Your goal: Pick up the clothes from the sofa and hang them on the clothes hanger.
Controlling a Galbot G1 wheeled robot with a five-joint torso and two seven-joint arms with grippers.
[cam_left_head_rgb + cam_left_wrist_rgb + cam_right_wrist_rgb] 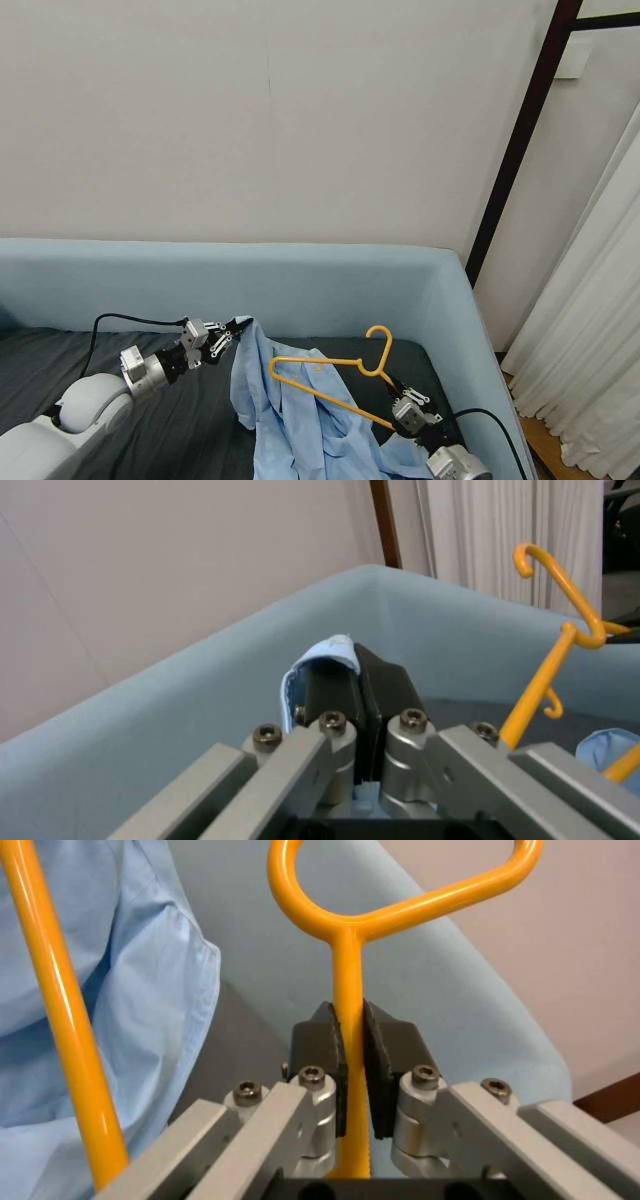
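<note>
**Right gripper** [402, 412]: at the lower edge of the head view, with most of its arm cut off there. Its pads [322, 1054] press together on one straight bar of the orange hanger [331, 396] (in the right wrist view this bar forks into a loop just past the pads).

**Hanger:** held above the dark seat cushion [190, 432]. Its long axis runs from the right gripper up and toward the robot's left. The hook is uppermost, toward the backrest.

**Light-blue shirt** [285, 425]: hangs bunched under the hanger. The frame edge cuts off its lower part, and collar and sleeves cannot be told apart.

**Left gripper** [238, 326]: left of the shirt, pinching its raised upper edge. In the left wrist view, fabric wraps over one fingertip [322, 686].

**Sofa** [300, 290]: the pale blue backrest stands behind both grippers, with a plain wall [250, 120] beyond it.
</note>
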